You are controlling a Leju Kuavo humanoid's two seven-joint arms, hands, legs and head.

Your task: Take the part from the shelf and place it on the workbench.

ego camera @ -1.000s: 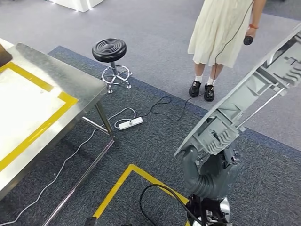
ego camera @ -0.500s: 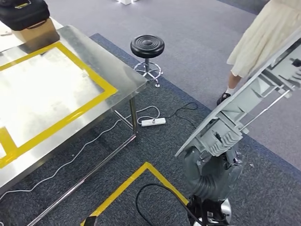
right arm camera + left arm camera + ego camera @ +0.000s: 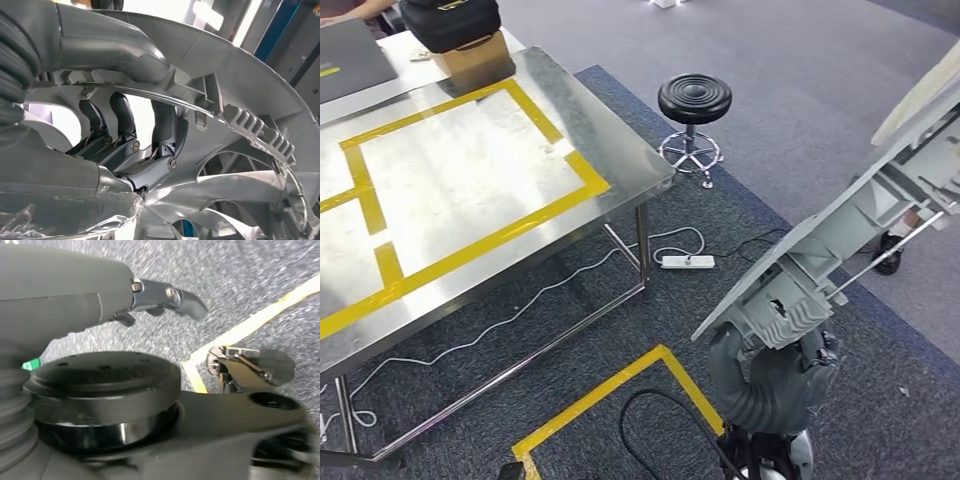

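Right hand (image 3: 773, 375) gripping part (image 3: 848, 225), long axis slanting upward, beside workbench (image 3: 622, 165)

The grey part (image 3: 841, 235) runs off the head view's right edge, hiding most of a person's legs.

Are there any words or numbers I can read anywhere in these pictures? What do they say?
No, there is nothing here that can be read.
The black case at the workbench's far end carries a small yellow mark, too blurred to read.
The grey part held by the right hand shows ribs and ridges, no lettering.
The yellow tape on the floor is plain lines.
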